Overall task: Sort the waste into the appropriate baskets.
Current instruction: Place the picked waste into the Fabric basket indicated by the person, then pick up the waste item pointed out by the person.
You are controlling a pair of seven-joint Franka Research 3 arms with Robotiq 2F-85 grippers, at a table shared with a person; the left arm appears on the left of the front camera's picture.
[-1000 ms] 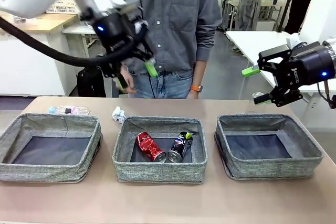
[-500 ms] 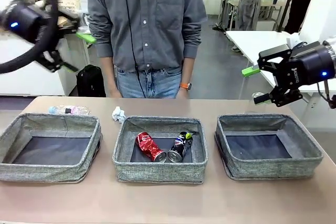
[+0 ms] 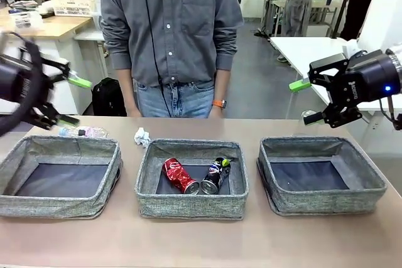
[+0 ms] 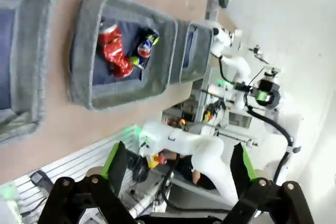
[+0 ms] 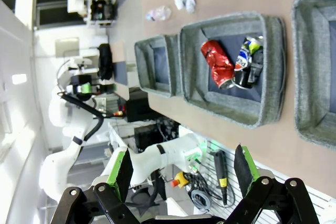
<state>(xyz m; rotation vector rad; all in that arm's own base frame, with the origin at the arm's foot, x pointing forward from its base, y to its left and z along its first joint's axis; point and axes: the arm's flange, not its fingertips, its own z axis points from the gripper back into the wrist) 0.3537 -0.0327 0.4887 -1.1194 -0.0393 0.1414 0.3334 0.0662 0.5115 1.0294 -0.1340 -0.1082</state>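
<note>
Three grey woven baskets stand in a row: left (image 3: 56, 206), middle (image 3: 191, 208), right (image 3: 326, 200). A crushed red can (image 3: 180, 175) and a crushed dark can (image 3: 215, 175) lie in the middle basket (image 5: 226, 109); the wrist views show the red can (image 4: 113, 52) (image 5: 218, 62) and the dark can (image 4: 145, 45) (image 5: 247, 66) too. Crumpled white paper (image 3: 142, 137) and a clear plastic bottle (image 3: 81, 132) lie on the table behind the baskets. My left gripper (image 3: 72, 100) hangs open above the table's far left. My right gripper (image 3: 306, 101) is open above the right basket's far edge.
A person in a grey shirt stands at the far side behind the middle basket, arms down. Bare table (image 3: 201, 243) runs in front of the baskets. The left and right baskets show dark bottoms with nothing in them.
My left arm has swung from above the middle basket's far side out to the far left and lower, gripper open throughout. The right arm has not moved.
</note>
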